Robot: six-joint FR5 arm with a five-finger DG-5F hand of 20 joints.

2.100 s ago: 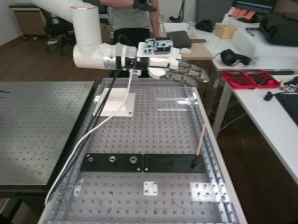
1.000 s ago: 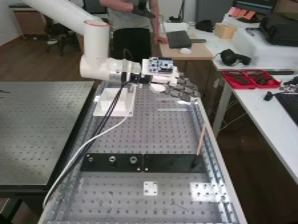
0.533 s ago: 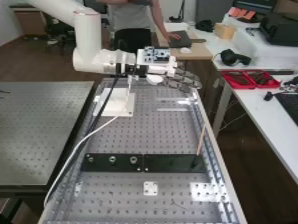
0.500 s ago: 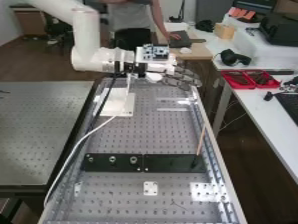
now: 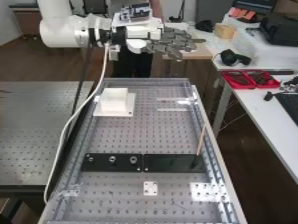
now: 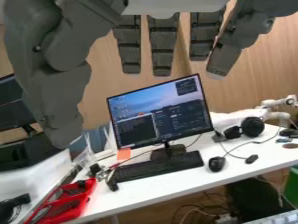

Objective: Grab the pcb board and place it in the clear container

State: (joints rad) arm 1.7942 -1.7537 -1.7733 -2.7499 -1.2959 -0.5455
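From my station I report the fingers [image 5: 171,42] straight and spread, showing past the worktop's [image 5: 143,135] far end; a board [image 5: 136,12] sits atop the hand's base, though I cannot tell whether it is the task's; a white block [image 5: 114,100] stands near the far end; a tilted stick [image 5: 201,140] meets the black plates [image 5: 169,163].

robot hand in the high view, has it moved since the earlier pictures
Yes, upward in the view: earlier, the hand overlapped the far edge of the perforated bench; now it shows well above that edge.
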